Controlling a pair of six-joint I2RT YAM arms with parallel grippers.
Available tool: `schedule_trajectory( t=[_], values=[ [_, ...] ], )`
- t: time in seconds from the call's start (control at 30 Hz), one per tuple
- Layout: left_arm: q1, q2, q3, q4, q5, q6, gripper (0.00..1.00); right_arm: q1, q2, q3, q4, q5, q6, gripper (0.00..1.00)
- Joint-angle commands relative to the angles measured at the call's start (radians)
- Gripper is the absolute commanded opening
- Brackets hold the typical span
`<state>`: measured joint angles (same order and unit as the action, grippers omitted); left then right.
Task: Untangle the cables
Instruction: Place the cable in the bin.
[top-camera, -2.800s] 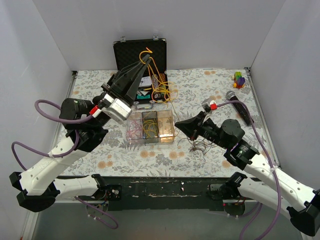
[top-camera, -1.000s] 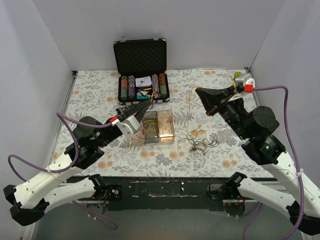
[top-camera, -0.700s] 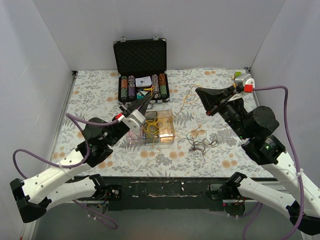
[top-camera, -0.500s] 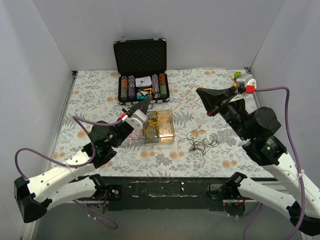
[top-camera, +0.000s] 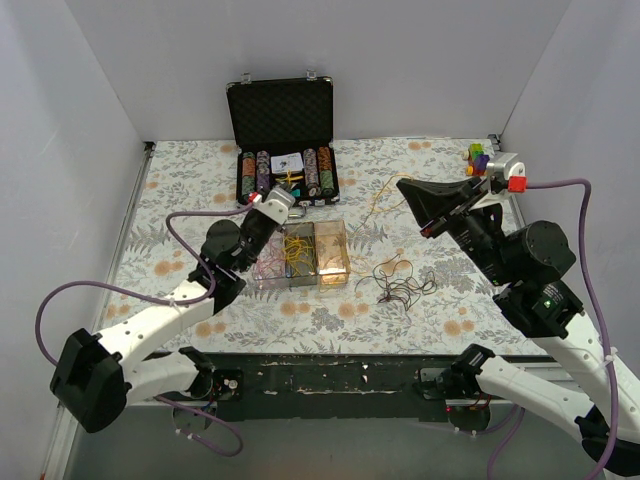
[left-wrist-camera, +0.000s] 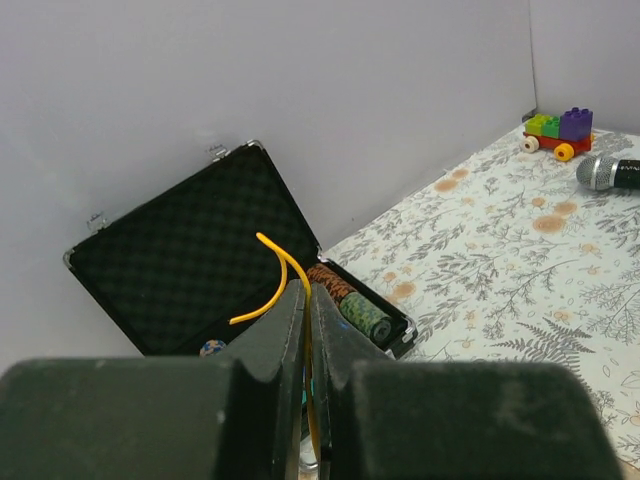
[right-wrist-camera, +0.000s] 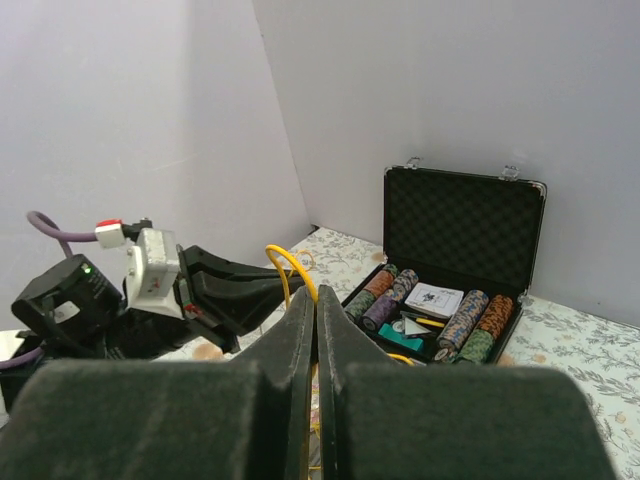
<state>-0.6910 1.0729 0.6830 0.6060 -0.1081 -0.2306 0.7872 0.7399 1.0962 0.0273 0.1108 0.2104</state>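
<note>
Plainly, the left gripper (top-camera: 283, 193) and right gripper (top-camera: 403, 185) each pinched a yellow cable (left-wrist-camera: 273, 247) (perhaps one strand), jaws shut, so pulling apart risked tightening knots or upsetting the clear box (top-camera: 333, 262).

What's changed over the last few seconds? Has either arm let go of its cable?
No. The left gripper has come down from high over the poker case to its front edge. The right gripper has risen from the dark cable clump towards the back right. Each stays shut on a yellow cable. The clump, the clear tray and the case have not moved.
</note>
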Motion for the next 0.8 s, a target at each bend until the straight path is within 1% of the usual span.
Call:
schedule_trajectory(
  t=[0.0, 0.13, 0.43, 0.47, 0.6, 0.67, 0.77],
  values=[
    [0.033, 0.044, 0.012, 0.074, 0.067, -0.059, 0.00, 0.000, -0.014, 0.001, 0.029, -0.008, 0.020, 0.01],
    [0.038, 0.068, 0.012, 0.052, 0.105, -0.073, 0.00, 0.000, -0.017, -0.007, 0.028, -0.008, 0.029, 0.01],
    [0.045, 0.061, -0.086, 0.048, 0.107, -0.072, 0.00, 0.000, -0.022, -0.021, 0.014, 0.010, 0.024, 0.01],
    [0.045, 0.058, -0.092, 0.038, 0.140, -0.070, 0.00, -0.002, -0.022, -0.021, 0.014, 0.012, 0.024, 0.01],
    [0.044, 0.051, -0.126, 0.031, 0.162, -0.070, 0.00, 0.000, -0.017, -0.018, 0.019, 0.004, 0.027, 0.01],
    [0.050, 0.065, -0.145, 0.040, 0.174, -0.096, 0.00, 0.000, -0.010, -0.015, 0.026, -0.002, 0.030, 0.01],
    [0.057, 0.091, -0.145, 0.035, 0.194, -0.182, 0.00, -0.002, 0.003, -0.002, 0.034, -0.017, 0.037, 0.01]
  ],
)
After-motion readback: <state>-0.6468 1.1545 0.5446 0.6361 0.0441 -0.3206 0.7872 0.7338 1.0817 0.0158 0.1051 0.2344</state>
